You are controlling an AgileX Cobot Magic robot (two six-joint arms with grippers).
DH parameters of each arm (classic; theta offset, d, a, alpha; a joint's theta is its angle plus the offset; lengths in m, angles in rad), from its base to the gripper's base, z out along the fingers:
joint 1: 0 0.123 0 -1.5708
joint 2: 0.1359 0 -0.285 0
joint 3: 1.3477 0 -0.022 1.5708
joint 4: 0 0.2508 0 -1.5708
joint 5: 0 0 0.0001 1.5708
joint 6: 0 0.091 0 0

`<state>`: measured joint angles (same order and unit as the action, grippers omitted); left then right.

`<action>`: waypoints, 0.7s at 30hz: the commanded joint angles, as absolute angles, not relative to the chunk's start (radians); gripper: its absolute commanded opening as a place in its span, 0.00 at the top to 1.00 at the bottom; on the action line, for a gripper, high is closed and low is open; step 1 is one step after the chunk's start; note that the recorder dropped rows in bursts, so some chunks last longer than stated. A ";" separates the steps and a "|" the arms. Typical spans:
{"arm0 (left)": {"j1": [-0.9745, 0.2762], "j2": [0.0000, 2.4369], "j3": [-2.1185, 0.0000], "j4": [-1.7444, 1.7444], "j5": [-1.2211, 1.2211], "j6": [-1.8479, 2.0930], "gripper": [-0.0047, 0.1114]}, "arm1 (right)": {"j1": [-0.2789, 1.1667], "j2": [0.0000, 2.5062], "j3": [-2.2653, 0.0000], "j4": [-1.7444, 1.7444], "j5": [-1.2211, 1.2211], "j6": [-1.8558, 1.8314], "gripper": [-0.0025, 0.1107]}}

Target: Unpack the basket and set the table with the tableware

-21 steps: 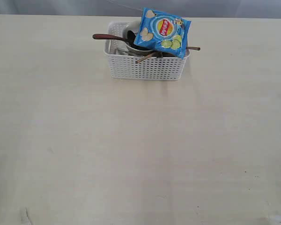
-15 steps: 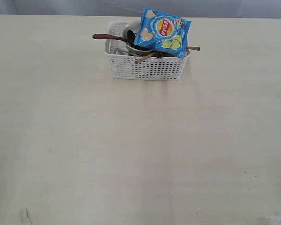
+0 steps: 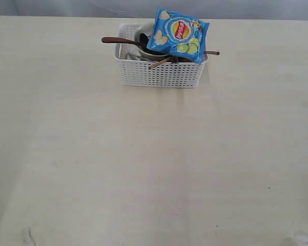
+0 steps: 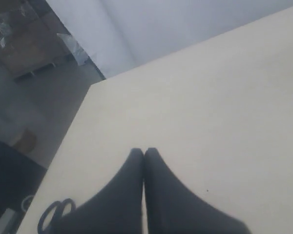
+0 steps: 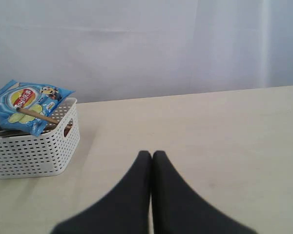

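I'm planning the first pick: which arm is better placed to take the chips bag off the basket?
Right, probably: the right gripper has the chips bag and basket in its view, while the left gripper faces only table.

One basket (image 3: 159,76), one chips bag (image 3: 178,35), one spoon (image 3: 118,40) — two chopsticks (image 3: 160,62).

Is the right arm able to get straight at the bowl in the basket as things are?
Probably not cleanly. The chips bag lies over most of the bowl in the basket, and the spoon crosses it; the right gripper is shut.
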<state>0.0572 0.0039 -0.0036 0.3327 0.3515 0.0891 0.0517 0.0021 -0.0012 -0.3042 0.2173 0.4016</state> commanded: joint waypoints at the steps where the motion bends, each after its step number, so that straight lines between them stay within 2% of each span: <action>1: 0.057 0.000 0.000 0.323 0.295 0.088 0.96 | 0.052 0.000 0.000 -0.311 0.216 0.397 0.97; 8: 0.057 0.000 0.000 0.080 -0.191 -0.147 0.96 | 0.052 0.000 0.000 -0.311 0.216 0.397 0.97; 15: 0.057 0.000 0.000 0.080 -0.345 -0.163 0.96 | 0.052 0.000 0.000 -0.311 0.216 0.397 0.97; 21: 0.057 0.000 0.000 0.080 -0.416 -0.536 0.96 | 0.052 0.000 0.000 -0.311 0.216 0.397 0.97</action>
<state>0.0572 0.0022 -0.0024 0.0885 -0.3813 -0.4359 0.0517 0.0021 -0.0012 -0.3042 0.2173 0.3999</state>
